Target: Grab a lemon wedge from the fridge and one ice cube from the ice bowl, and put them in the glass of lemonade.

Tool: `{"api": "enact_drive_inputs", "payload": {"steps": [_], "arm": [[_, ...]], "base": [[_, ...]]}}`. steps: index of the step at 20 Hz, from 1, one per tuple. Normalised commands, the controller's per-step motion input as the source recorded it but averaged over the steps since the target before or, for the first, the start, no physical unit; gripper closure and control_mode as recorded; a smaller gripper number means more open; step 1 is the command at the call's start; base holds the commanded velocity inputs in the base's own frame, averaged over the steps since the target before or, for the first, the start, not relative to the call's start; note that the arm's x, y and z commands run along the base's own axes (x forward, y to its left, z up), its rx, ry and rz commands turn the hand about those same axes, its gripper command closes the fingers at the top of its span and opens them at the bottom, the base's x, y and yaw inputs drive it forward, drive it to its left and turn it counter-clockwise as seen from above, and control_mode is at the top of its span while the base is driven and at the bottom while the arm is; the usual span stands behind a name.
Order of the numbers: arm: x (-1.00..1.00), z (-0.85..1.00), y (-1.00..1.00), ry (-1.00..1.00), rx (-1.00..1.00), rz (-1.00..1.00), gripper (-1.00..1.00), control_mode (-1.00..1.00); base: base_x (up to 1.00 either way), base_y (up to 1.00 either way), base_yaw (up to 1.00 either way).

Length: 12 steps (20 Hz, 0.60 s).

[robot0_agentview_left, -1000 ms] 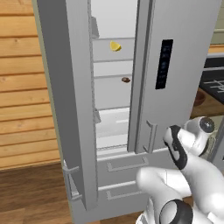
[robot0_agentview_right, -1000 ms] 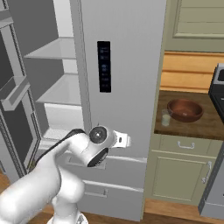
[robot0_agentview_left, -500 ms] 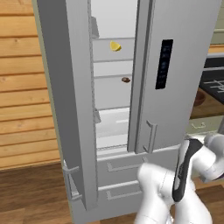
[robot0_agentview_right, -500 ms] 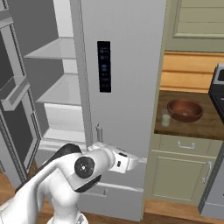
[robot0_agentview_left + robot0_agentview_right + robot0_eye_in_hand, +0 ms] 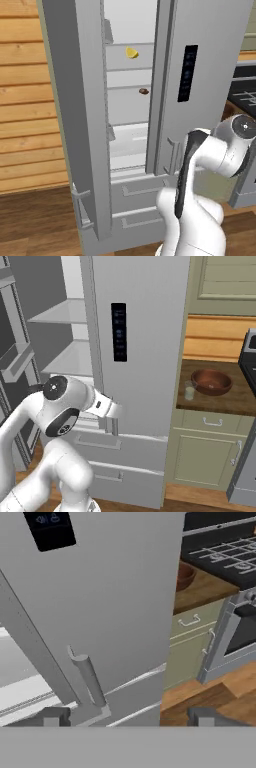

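Note:
The fridge (image 5: 205,60) stands with its left door (image 5: 75,115) swung open. On an upper white shelf lies the yellow lemon wedge (image 5: 131,52). My gripper (image 5: 112,426) hangs low in front of the right door, open and empty. In the hand view its two tips are far apart at the bottom (image 5: 127,717), just below the lower end of the door handle (image 5: 90,679). On the wooden counter to the right sit the reddish-brown ice bowl (image 5: 212,381) and, at its left, the small glass of lemonade (image 5: 189,391). No ice can be made out in the bowl.
A small dark brown lump (image 5: 143,91) lies on the shelf below the wedge. The black control panel (image 5: 119,332) is on the right door, with drawers (image 5: 120,448) beneath. A stove (image 5: 225,557) stands right of the counter, beside green cabinets (image 5: 205,456).
The arm has swung and the hand has pulled back left, farther from the fridge's right door. The jaws, shut before, now stand open.

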Motion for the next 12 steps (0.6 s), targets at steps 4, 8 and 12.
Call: {"api": "enact_drive_inputs", "payload": {"steps": [4, 8, 12], "arm": [[0.28, 0.64, 0.80, 0.44, 0.32, 0.05, -1.00, -1.00], [0.00, 0.01, 0.19, -0.09, 0.16, 0.03, -1.00, -1.00], [0.00, 0.05, 0.53, -0.05, 0.00, 0.25, -1.00, -1.00]], "base": [[0.00, 0.00, 0.00], [0.00, 0.00, 0.00], [0.00, 0.00, 0.00]]}}
